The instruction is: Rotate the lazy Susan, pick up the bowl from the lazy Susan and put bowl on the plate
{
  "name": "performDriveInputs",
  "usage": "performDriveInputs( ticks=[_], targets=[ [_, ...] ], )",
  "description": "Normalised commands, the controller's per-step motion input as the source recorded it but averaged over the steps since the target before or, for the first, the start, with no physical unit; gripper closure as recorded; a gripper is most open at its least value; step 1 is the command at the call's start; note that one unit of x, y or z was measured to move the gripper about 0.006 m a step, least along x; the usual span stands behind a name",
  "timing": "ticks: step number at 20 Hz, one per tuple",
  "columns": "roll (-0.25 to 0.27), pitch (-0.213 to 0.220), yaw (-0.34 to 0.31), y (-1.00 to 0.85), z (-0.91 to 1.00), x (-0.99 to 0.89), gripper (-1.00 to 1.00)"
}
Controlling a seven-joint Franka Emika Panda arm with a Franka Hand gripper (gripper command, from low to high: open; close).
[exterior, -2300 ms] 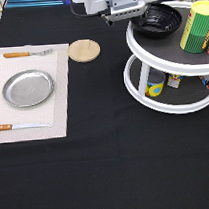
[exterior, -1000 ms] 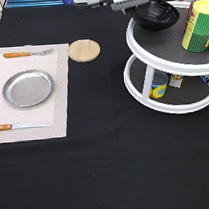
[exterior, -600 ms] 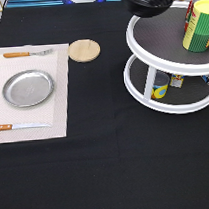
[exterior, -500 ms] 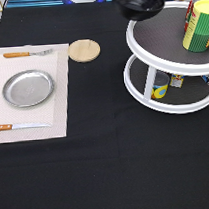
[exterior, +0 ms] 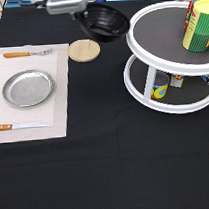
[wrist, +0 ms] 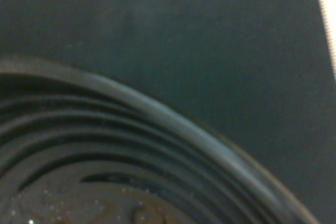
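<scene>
The black ribbed bowl (exterior: 105,22) hangs in the air at the exterior view's top, off the lazy Susan (exterior: 158,31) and to its left, just above the wooden coaster. My gripper (exterior: 81,15) is shut on the bowl's left rim, and its silver body reaches in from the top left. The wrist view shows the bowl's ribbed inner wall (wrist: 112,165) close up, with black cloth beyond it. The silver plate (exterior: 28,88) lies empty on a pale placemat at the left, well below and left of the bowl.
A yellow can (exterior: 197,19) stands on the lazy Susan's top tier, and small cans (exterior: 160,85) stand on the lower tier. A round wooden coaster (exterior: 84,50) lies right of the placemat (exterior: 58,110). A fork (exterior: 27,53) and a knife (exterior: 18,126) flank the plate.
My gripper lifted the bowl off the lazy Susan's top tier and carried it leftward. It now hangs above the coaster area. The plate has not moved.
</scene>
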Motion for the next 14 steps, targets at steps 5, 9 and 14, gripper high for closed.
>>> performDriveInputs(
  ticks=[5, 9, 14],
  targets=[
    [-0.008, -0.145, -0.024, -0.95, 0.0, -0.13, 1.0],
    [-0.007, -0.163, -0.129, -0.66, -0.01, -0.19, 1.0],
    [-0.008, -0.168, -0.209, -0.46, -0.17, -0.19, 1.0]
  ],
)
